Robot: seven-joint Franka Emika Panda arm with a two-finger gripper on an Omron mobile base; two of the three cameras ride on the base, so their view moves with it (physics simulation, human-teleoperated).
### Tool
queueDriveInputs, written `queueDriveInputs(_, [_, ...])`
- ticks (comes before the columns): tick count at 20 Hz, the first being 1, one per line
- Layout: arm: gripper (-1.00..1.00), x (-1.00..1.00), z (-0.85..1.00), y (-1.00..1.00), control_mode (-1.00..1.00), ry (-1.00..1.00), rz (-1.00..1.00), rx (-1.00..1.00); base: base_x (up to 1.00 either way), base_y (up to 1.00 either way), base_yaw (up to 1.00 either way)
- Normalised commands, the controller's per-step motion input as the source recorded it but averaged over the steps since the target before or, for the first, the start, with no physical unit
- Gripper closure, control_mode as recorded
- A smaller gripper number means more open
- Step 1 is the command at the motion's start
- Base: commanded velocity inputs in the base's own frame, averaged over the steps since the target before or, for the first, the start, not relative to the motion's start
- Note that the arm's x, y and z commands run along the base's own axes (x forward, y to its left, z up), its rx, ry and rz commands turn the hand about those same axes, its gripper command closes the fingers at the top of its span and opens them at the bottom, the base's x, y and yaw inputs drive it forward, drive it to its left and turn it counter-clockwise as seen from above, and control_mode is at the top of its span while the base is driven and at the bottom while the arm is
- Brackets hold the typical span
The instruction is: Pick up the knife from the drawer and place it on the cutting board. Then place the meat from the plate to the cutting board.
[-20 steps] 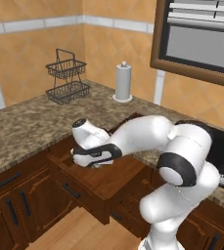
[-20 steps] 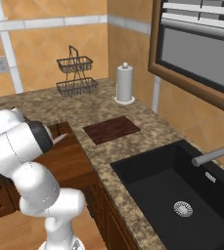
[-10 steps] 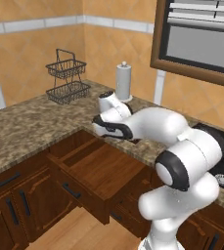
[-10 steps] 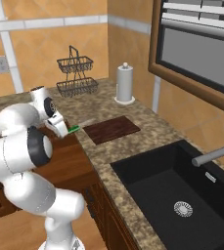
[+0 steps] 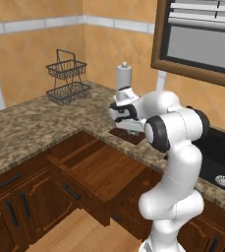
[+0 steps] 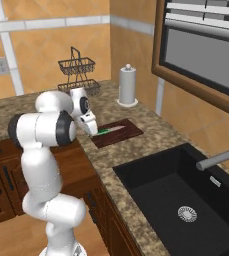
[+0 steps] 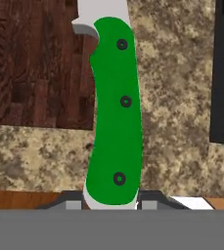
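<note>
Knife (image 7: 114, 117): handle smooth matt green plastic with three dark rivets; blade pale grey metal.
Cutting board (image 6: 117, 132): dark reddish-brown wood, visible grain.
Bench (image 5: 30, 125): speckled brown-beige stone, lightly polished.
Drawer (image 5: 92, 170): dark reddish wood, smooth, black bar handle.
Sink (image 6: 186, 205): matt black basin.
Wire basket (image 5: 67, 78): thin dark metal.

Knife (image 7: 114, 117): bright green handle, three dark rivets, pale grey blade. Cutting board (image 7: 35, 63): dark reddish-brown wood grain. Counter (image 7: 177, 97): speckled tan-brown granite.
</note>
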Motion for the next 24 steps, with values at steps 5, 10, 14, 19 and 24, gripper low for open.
queueDriveInputs(5, [1.0,0.82,-0.36,-0.1,-1.0,-0.07,0.0,-0.1,0.0,0.0,0.0])
queueDriveInputs(10, [1.0,0.8,-0.66,-0.13,-1.0,0.0,0.0,-0.01,0.0,0.0,0.0])
queueDriveInputs(14, [-1.0,0.22,-0.25,-0.03,-1.0,-0.06,0.0,0.0,0.0,0.0,0.0])
queueDriveInputs(19, [-1.0,0.14,0.0,-0.03,-1.0,-0.11,0.0,0.0,0.0,0.0,0.0])
queueDriveInputs(24, [-1.0,-0.5,0.55,0.06,-1.0,-0.16,0.02,0.02,0.0,0.0,0.0])
